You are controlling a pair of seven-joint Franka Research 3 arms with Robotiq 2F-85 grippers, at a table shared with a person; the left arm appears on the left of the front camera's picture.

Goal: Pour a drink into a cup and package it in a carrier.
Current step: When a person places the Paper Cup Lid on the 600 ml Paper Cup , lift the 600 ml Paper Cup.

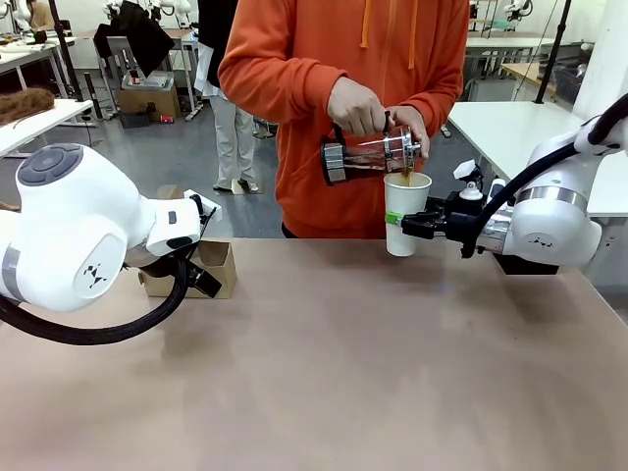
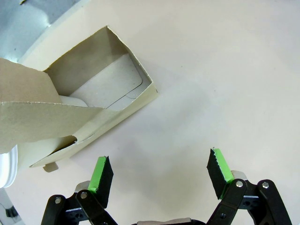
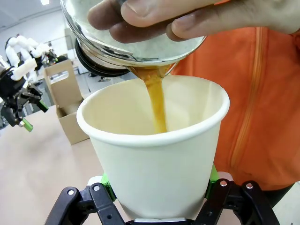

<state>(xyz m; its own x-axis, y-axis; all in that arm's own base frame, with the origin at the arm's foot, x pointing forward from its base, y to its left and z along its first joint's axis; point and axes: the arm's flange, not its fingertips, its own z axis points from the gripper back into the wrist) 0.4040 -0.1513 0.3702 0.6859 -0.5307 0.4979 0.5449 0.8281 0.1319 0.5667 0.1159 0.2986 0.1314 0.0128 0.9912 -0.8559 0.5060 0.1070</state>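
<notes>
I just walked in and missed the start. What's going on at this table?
A person's hand is tipping a glass jug and pouring the brown drink into a white paper cup. The right gripper grips that cup by its sides near the far edge of the table. The left gripper hangs open above the tabletop, next to the cardboard carrier. The cup is not yet in the carrier.

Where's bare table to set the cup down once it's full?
The wide middle of the table, between the carrier on the robot's left and the cup, is bare, up to the near edge. Crowded: the far edge, where the right gripper, jug and person's hands meet.
</notes>
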